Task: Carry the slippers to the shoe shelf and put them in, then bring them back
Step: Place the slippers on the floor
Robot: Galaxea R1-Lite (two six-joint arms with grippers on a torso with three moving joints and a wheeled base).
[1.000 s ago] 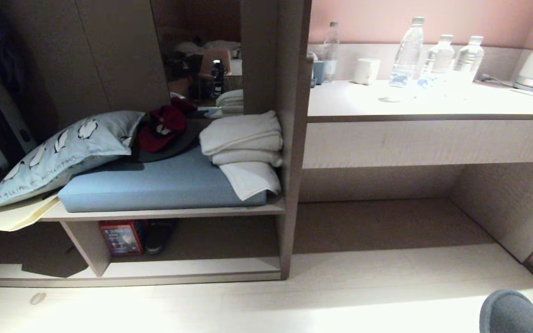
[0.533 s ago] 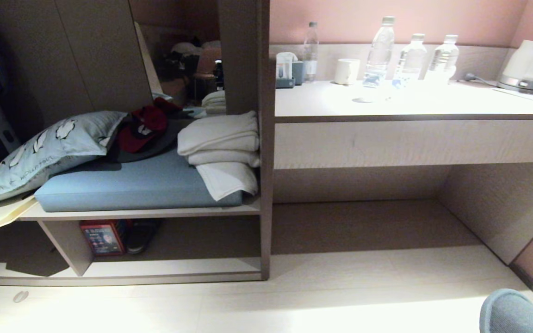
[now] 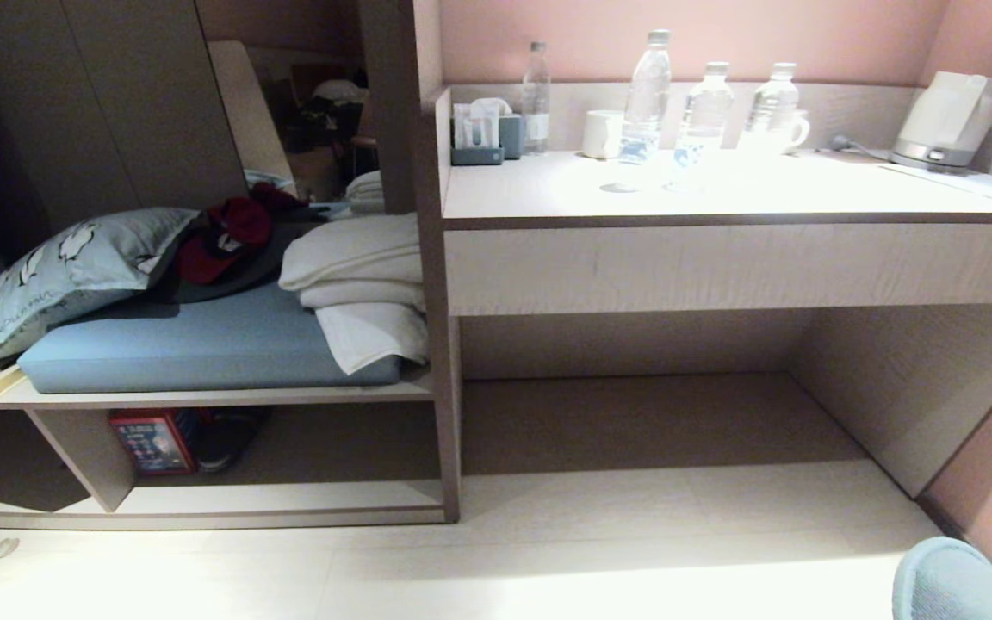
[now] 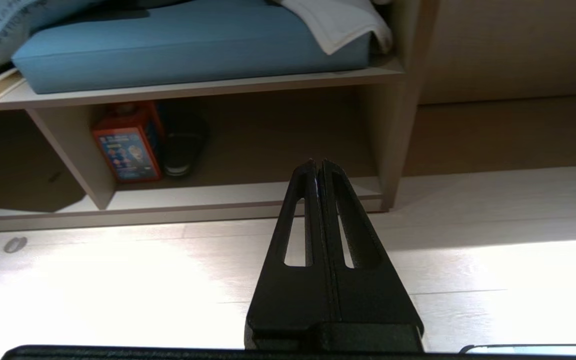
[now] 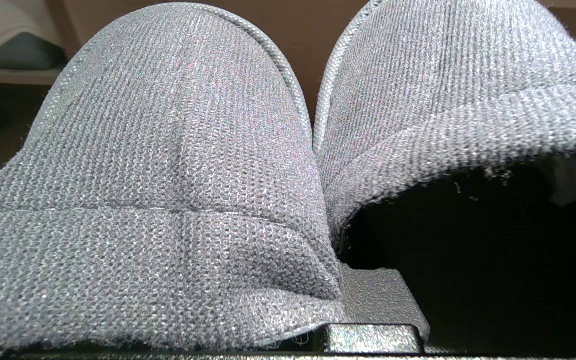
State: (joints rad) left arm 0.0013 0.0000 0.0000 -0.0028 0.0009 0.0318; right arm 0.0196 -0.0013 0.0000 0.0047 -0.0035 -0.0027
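The right gripper (image 5: 375, 332) is gripping the pair of soft grey knitted slippers (image 5: 178, 165) at their open backs, its jaws pinched tight on the fabric where the two slippers meet. In its wrist view the slippers are filling nearly everything, lying side by side and touching, their rounded toes pointing away from the gripper, so each one's long axis is running straight out ahead of it.

In the left wrist view, the left gripper (image 4: 317, 164) is hanging over the pale floor (image 4: 118, 280) with its black fingers pressed together and nothing between them. Ahead of it and off to one side the low pale-wood shoe shelf (image 4: 248, 192) is gaping open-fronted beneath the blue bench cushion (image 4: 188, 42), with an orange-red box (image 4: 127, 145) and a dark shoe (image 4: 180, 150) already sitting at one end.

In the head view, only the slipper toes are peeking into the lower right corner, well apart from the shoe shelf, which is lying far over on the left under the cushion, beside the taller desk alcove (image 3: 634, 413).

I would say the carrying step is underway, with nothing shelved yet. Next, the right gripper will need bringing round towards the shelf's free stretch, low enough to slide the slippers in toes first.
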